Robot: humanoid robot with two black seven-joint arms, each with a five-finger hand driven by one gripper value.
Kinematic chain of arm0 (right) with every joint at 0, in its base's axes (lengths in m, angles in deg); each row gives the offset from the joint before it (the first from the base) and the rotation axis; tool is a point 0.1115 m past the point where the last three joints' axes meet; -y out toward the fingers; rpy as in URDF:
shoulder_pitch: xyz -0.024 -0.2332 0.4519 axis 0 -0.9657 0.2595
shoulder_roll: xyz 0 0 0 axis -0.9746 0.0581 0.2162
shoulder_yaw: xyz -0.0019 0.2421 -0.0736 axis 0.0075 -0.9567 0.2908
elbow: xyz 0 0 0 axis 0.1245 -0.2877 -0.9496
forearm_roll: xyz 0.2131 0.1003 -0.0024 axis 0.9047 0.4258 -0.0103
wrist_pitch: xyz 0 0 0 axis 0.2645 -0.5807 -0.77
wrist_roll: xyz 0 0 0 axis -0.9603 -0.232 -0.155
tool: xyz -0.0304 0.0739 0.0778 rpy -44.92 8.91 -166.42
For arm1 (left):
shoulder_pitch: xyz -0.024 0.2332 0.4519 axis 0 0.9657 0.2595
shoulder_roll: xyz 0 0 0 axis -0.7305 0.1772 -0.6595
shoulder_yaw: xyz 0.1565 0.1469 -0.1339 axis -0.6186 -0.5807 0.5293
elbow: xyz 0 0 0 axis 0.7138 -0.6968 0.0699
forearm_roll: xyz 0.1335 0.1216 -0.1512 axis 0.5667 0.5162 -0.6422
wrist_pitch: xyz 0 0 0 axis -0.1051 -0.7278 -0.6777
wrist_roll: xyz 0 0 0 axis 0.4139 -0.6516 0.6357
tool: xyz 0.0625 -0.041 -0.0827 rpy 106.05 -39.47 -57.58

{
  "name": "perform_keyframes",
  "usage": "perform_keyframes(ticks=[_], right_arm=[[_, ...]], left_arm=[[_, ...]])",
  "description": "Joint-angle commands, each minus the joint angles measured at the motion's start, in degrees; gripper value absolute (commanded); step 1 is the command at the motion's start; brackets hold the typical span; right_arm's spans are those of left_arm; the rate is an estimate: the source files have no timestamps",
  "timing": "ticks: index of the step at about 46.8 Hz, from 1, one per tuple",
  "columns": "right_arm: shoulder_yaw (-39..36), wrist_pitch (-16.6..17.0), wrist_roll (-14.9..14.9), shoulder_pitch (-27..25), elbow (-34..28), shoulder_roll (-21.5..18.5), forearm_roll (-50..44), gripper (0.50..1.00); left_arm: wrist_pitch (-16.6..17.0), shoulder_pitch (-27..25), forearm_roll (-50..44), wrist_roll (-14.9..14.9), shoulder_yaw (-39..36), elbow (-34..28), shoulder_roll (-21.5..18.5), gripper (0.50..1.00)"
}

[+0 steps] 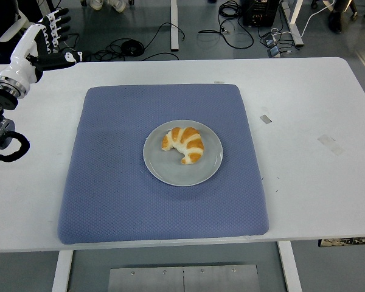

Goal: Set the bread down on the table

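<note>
Bread [184, 145], a croissant with white icing stripes, lies on the grey plate [182, 171] at the centre of the blue mat [109, 182] on the white worktop [310, 152]. Not yet grasped. Left hand [48, 33] is raised at about 10 o'clock from the plate, well apart, fingers spread, empty. Right hand out of view. Judgement: reach in from above, pinch across the thick middle, lift clear of the rim, then set down on bare worktop toward 3 o'clock, beyond the mat.

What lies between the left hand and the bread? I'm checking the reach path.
In the head view, only bare white table and blue mat, then the grey plate's rim, separate the left hand from the bread.
</note>
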Motion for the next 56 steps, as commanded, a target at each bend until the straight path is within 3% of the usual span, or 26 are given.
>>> perform_keyframes(ticks=[1, 56], right_arm=[[0.0, 0.0, 0.0, 0.0, 0.0, 0.0, 0.0, 1.0], [0.0, 0.0, 0.0, 0.0, 0.0, 0.0, 0.0, 1.0]], left_arm=[[0.1, 0.0, 0.0, 0.0, -0.1, 0.0, 0.0, 0.954], [0.1, -0.4, 0.1, -0.3, -0.3, -0.9, -0.2, 0.972]])
